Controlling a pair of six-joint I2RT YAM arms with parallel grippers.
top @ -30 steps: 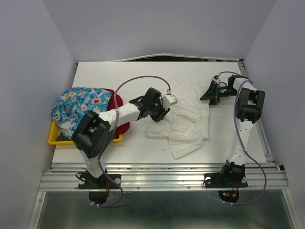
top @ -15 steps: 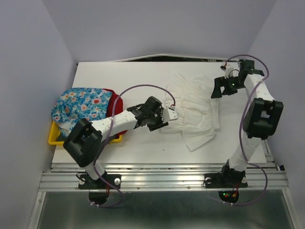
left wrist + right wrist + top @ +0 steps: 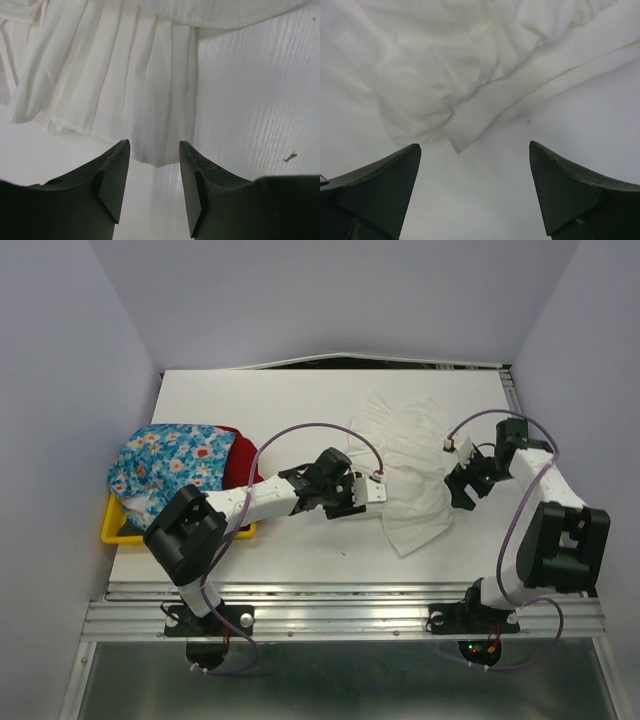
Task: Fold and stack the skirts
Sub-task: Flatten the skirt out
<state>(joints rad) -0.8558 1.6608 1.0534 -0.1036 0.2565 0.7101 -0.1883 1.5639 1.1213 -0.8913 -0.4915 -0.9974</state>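
White skirt (image 3: 410,475) lies spread and rumpled on the table (image 3: 300,550), unfolded. Cloth is thin and pleated, frilled along the far edge, with one near corner tapering to a point.

Well to its left, blue flowered skirt (image 3: 165,465) and red skirt (image 3: 240,455) sit heaped loosely on a yellow tray (image 3: 115,530). No fourth skirt can be made out.

Judged early going: no fold made, no neat stack begun, all of it left to do.

Left gripper (image 3: 154,150) is low at the white skirt's left edge, jaws parted, the hem corner just ahead and not pinched. Right gripper (image 3: 475,150) is at the skirt's right edge, jaws spread wide, holding nothing.

Table under the skirt is white and matt with faint grain
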